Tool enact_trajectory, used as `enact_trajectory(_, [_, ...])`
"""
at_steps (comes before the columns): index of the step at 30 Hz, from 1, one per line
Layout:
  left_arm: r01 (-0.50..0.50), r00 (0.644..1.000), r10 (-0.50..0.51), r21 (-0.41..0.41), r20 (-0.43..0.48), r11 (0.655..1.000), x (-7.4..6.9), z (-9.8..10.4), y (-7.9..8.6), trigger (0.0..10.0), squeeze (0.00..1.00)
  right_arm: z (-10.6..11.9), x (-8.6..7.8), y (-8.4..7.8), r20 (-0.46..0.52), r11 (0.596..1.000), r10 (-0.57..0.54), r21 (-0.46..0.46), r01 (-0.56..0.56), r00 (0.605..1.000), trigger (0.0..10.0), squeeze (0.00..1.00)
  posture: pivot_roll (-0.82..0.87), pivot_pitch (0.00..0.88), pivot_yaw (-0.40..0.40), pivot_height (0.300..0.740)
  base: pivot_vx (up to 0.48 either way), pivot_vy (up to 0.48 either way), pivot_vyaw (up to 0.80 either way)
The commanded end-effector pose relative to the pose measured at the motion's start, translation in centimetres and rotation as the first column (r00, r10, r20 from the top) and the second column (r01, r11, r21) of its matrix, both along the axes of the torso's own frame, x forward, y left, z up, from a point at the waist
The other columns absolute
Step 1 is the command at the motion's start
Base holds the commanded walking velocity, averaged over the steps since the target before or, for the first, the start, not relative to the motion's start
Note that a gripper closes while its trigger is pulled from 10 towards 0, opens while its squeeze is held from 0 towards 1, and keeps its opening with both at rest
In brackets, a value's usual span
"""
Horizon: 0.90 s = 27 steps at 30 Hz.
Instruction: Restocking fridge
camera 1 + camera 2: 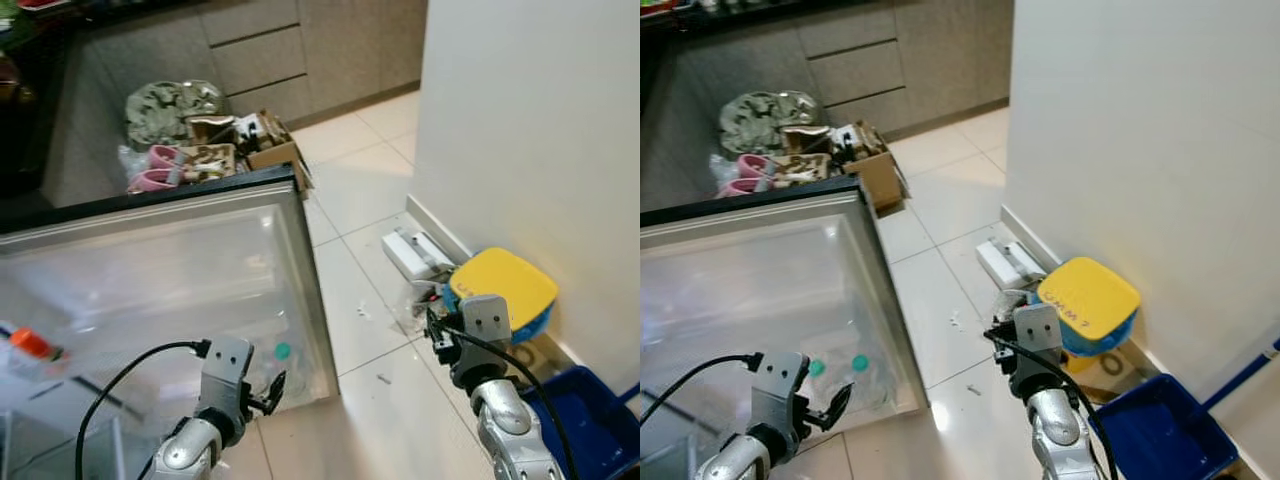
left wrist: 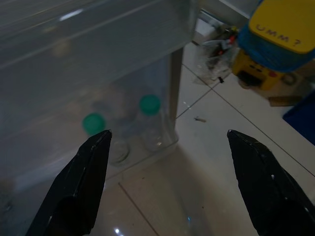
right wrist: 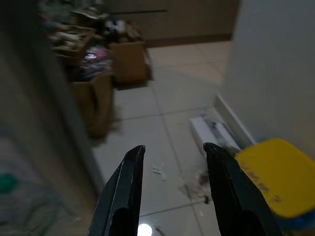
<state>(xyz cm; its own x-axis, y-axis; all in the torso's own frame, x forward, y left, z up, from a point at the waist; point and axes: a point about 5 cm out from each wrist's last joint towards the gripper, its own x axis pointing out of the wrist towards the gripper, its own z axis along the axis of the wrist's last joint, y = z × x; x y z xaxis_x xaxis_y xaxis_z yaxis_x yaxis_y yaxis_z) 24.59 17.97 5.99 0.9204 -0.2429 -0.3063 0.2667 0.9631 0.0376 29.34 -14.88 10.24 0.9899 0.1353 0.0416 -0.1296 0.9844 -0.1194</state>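
- Pale shiny floor tiles [image 1: 350, 190] fill this kitchen, with grey cabinet drawers [image 1: 250, 55] along the far side and a plain white wall [image 1: 530, 130] on the robot's right.
- Down in front stands a big open fridge door [image 1: 170, 290] with a dark top edge.
- Two clear plastic bottles with green caps [image 2: 147, 123] stand behind the clear plastic, close to the door's bottom corner, side by side.
- One small bottle with an orange cap [image 1: 32, 345] sits further to the left behind the clear plastic.
- The left gripper [image 1: 268, 392] hangs low, just in front of the door's bottom corner, near the green-capped bottles. Its two black fingers [image 2: 83, 182] are spread wide and hold nothing.
- The right gripper [image 1: 1000, 340] hangs over the floor, well apart from the door. Its fingers [image 3: 123, 191] are a little apart and hold nothing.
- By the wall lies a squarish yellow lid on a blue tub [image 1: 505, 285], with a flat white box [image 1: 412, 252] just beside it.
- A dark blue bin [image 1: 590, 425] sits in the near right corner.
- Past the door, open brown cardboard boxes full of stuff [image 1: 255, 145] and a camouflage bag [image 1: 175, 105] sit on the floor.
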Motion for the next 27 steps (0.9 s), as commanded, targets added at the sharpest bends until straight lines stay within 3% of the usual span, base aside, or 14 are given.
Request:
enact_trajectory(1, [-0.024, 1.0, 0.024, 0.007, -0.018, 1.0, -0.5, -0.6, 0.4, 10.0, 0.0, -0.6, -0.3, 0.2, -0.019, 1.0, 0.01, 0.009, -0.01, 1.0, 10.0, 0.0, -0.11, 0.162, 0.098, 0.74, 0.0, 0.0, 0.0])
enact_trajectory(9, [-0.055, 0.997, 0.052, 0.07, 0.051, 0.996, -0.5, 0.5, 1.2, 10.0, 0.0, -0.7, -0.4, 0.3, -0.023, 1.0, 0.019, 0.009, -0.019, 1.0, 10.0, 0.0, -0.11, 0.165, 0.097, 0.74, 0.0, 0.0, 0.0])
enact_trajectory(11, [-0.076, 0.993, 0.066, 0.104, 0.098, 0.992, -0.4, 1.5, 1.9, 10.0, 0.0, -0.7, -0.5, 0.4, -0.023, 1.0, 0.022, 0.008, -0.022, 0.999, 10.0, 0.0, -0.11, 0.166, 0.099, 0.74, 0.0, 0.0, 0.0])
enact_trajectory(12, [-0.081, 0.989, 0.059, 0.16, 0.139, 0.984, -0.4, 2.8, 3.1, 10.0, 0.0, -0.7, -0.5, 0.3, -0.023, 1.0, 0.023, 0.007, -0.023, 0.999, 10.0, 0.0, -0.11, 0.168, 0.101, 0.74, 0.0, 0.0, 0.0])
enact_trajectory(14, [-0.075, 0.987, 0.047, 0.187, 0.152, 0.979, -0.5, 3.4, 3.6, 10.0, 0.0, -0.6, -0.5, 0.3, -0.023, 1.0, 0.023, 0.007, -0.023, 0.999, 10.0, 0.0, -0.11, 0.168, 0.101, 0.74, 0.0, 0.0, 0.0])
enact_trajectory(17, [0.061, 0.985, -0.103, 0.288, 0.135, 0.956, -1.4, 5.3, 5.5, 10.0, 0.0, -0.7, -0.6, 0.1, -0.024, 1.0, 0.023, 0.005, -0.023, 0.999, 10.0, 0.0, -0.09, 0.173, 0.103, 0.74, 0.0, 0.0, 0.0])
enact_trajectory(18, [0.061, 0.985, -0.103, 0.288, 0.135, 0.956, -1.4, 5.3, 5.5, 10.0, 0.0, -0.7, -0.6, 0.1, -0.024, 1.0, 0.023, 0.005, -0.023, 0.999, 10.0, 0.0, -0.09, 0.173, 0.103, 0.74, 0.0, 0.0, 0.0])
enact_trajectory(22, [0.263, 0.956, -0.291, 0.348, 0.028, 0.9, -2.5, 9.9, 9.5, 10.0, 0.0, -0.7, -0.5, -0.1, -0.028, 1.0, 0.026, 0.003, -0.026, 0.999, 10.0, 0.0, -0.07, 0.173, 0.104, 0.74, 0.0, 0.0, 0.0])
enact_trajectory(26, [0.311, 0.938, -0.344, 0.355, 0.033, 0.882, -2.2, 12.0, 9.8, 10.0, 0.0, -0.8, -0.4, -0.2, -0.031, 1.0, 0.026, 0.002, -0.026, 0.999, 10.0, 0.0, -0.05, 0.169, 0.1, 0.74, 0.0, 0.0, 0.0])
enact_trajectory(27, [0.314, 0.929, -0.362, 0.352, 0.077, 0.882, -1.2, 13.4, 9.2, 10.0, 0.0, -0.8, -0.2, -0.1, -0.031, 1.0, 0.028, 0.002, -0.028, 0.999, 10.0, 0.0, -0.05, 0.166, 0.1, 0.74, 0.0, 0.0, 0.0])
